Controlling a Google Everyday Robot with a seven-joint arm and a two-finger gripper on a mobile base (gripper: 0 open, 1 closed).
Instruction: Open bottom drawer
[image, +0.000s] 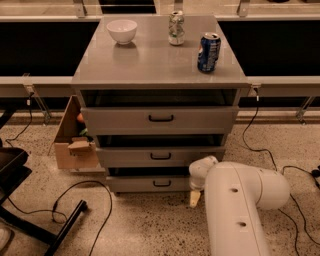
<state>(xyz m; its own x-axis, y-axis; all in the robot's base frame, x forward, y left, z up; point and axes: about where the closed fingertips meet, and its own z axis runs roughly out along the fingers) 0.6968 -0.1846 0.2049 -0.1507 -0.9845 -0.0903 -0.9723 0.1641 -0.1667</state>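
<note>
The bottom drawer (140, 184) is the lowest of three in the front of the desk (150, 65), close over the floor. Its grey front faces the camera and its long axis runs from left to right. A small black handle (162, 183) sits in the middle of the front, also lying left to right. Above the front there is a dark gap, so the inside is not to be seen. The right end of the drawer is hidden behind the white arm (240, 200).

The gripper (194, 199) hangs at this right end, low near the floor and pointing down. Only a pale tip of it shows under the wrist. It is open, but I cannot tell if it touches the drawer.

Above are the middle drawer (130, 157) and the top drawer (120, 120). On the desk stand a white bowl (122, 31), a silver can (175, 28) and a blue can (208, 52), all upright and well apart. A cardboard box (70, 155) stands just beside the desk on its left. A black cable (80, 200) lies on the floor, and a dark frame (12, 165) is cut off at the left edge.
</note>
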